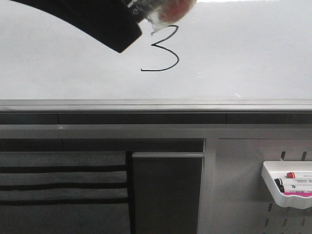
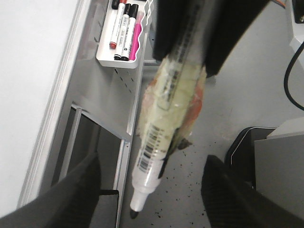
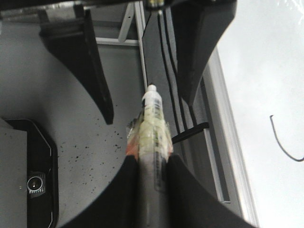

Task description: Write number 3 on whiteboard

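A thin black number 3 (image 1: 163, 48) stands on the whiteboard (image 1: 243, 48), just above its grey rail (image 1: 156, 105); part of its curve shows in the right wrist view (image 3: 284, 142). My right gripper (image 3: 152, 159) is shut on a tape-wrapped marker (image 3: 153, 128), black tip uncapped (image 2: 134, 209). My left gripper (image 2: 152, 159) is open, its fingers (image 3: 97, 80) standing on either side of the marker's tip end without touching it. In the front view the marker (image 1: 163, 12) and one black finger (image 1: 97, 22) sit at the top edge, next to the top of the 3.
A white tray (image 1: 287, 183) with several markers hangs on the grey pegboard (image 1: 234, 195) below the board, also in the left wrist view (image 2: 122, 33). A dark cabinet panel (image 1: 165, 195) sits under the rail. A black box (image 3: 23, 171) lies on the speckled floor.
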Robot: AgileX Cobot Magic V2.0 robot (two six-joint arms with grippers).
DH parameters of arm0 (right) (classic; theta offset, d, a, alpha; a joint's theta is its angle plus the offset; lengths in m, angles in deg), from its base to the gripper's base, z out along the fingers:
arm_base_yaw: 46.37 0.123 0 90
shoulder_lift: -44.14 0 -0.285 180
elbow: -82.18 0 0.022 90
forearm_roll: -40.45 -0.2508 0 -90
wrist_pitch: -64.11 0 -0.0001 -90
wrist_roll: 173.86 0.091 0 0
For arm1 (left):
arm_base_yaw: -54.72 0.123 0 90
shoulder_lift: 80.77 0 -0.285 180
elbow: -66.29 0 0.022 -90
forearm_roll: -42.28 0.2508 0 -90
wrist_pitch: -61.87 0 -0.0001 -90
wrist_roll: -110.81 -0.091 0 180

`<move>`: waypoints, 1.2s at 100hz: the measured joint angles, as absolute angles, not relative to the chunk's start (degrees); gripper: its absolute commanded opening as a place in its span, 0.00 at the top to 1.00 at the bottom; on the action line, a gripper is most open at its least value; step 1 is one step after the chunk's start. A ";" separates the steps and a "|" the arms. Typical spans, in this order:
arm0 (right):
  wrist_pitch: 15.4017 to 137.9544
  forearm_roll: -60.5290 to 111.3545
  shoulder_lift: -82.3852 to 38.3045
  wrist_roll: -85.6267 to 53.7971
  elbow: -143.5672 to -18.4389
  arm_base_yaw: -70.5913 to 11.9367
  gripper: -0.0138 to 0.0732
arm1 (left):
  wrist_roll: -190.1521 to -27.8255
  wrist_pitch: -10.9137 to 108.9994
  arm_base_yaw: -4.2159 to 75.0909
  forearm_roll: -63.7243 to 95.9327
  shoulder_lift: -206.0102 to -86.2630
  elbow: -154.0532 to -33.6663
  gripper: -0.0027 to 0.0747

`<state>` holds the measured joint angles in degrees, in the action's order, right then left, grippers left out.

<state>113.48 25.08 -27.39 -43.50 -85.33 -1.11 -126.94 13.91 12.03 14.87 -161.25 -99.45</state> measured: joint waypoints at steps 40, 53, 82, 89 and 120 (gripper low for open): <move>111.90 25.15 -27.52 -43.63 -85.42 -1.11 0.82 | -132.09 15.30 11.70 13.71 -162.34 -99.52 0.43; 111.90 25.15 -27.52 -43.75 -85.42 -1.11 0.82 | -132.22 15.52 11.70 13.58 -162.34 -99.52 0.59; 111.90 25.15 -27.52 -43.75 -85.42 -1.11 0.82 | -134.15 16.00 11.70 13.47 -162.34 -99.52 0.90; 112.00 25.15 -27.52 -43.88 -85.42 -1.11 0.82 | -134.64 16.00 11.70 13.47 -162.34 -99.52 0.94; 112.30 25.15 -27.52 -43.88 -85.55 -1.11 0.74 | -135.59 15.90 11.70 13.47 -162.34 -99.52 0.99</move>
<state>112.30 25.15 -27.52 -43.88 -85.55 -1.11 -135.59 15.90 11.70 13.47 -162.34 -99.52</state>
